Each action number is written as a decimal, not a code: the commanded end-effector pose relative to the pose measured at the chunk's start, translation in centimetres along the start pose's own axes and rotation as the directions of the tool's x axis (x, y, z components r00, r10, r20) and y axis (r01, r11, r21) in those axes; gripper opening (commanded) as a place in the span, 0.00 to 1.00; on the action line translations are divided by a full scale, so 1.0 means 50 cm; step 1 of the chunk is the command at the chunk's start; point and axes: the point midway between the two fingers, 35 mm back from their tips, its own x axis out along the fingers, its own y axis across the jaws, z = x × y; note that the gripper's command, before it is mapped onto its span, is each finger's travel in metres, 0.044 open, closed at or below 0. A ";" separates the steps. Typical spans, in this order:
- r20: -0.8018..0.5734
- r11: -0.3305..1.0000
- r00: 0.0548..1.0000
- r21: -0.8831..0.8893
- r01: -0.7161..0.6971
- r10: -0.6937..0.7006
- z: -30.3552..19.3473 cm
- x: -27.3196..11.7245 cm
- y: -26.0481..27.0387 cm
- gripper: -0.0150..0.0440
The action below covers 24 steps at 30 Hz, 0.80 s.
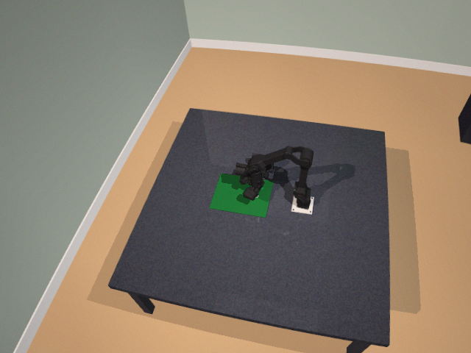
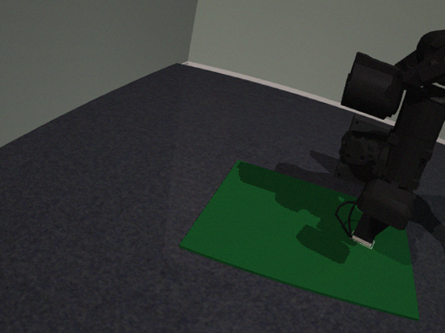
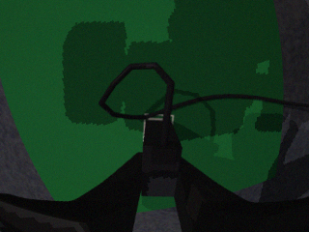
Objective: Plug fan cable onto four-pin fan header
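The green board [image 1: 228, 201] [image 2: 248, 238] [image 3: 29, 48] lies flat on the table. The small pale fan header [image 1: 257, 196] [image 2: 362, 241] [image 3: 159, 116] stands on it; its pins are hidden. My gripper [image 2: 370, 227] [image 3: 156, 159] points down and is shut on the dark plug [image 3: 161, 155]. The plug is right at the header and covers most of it in the wrist view; the header's pale rim shows at its far and left sides. How deep the plug sits cannot be told. The black cable [image 2: 337, 213] [image 3: 232, 96] loops up from the plug and trails off to the right in the wrist view.
The arm's base stands on a white plate [image 1: 296, 210] to the right of the board in the top view. The dark table [image 1: 266, 265] [image 2: 92, 210] extends around both. The arm's shadow falls across the board.
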 end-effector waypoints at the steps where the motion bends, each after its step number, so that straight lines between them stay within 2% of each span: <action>1: -0.002 1.000 1.000 0.001 0.000 0.000 -0.001 0.008 0.000 0.25; 11: 0.000 1.000 1.000 0.000 0.000 0.000 0.000 0.001 0.000 0.69; 14: 0.000 1.000 1.000 0.000 0.000 0.000 0.000 -0.003 0.000 0.69; 19: -0.002 1.000 1.000 0.001 0.000 0.000 0.001 -0.104 0.000 0.69; 24: -0.002 1.000 1.000 0.001 0.000 0.000 0.000 -0.109 0.000 0.69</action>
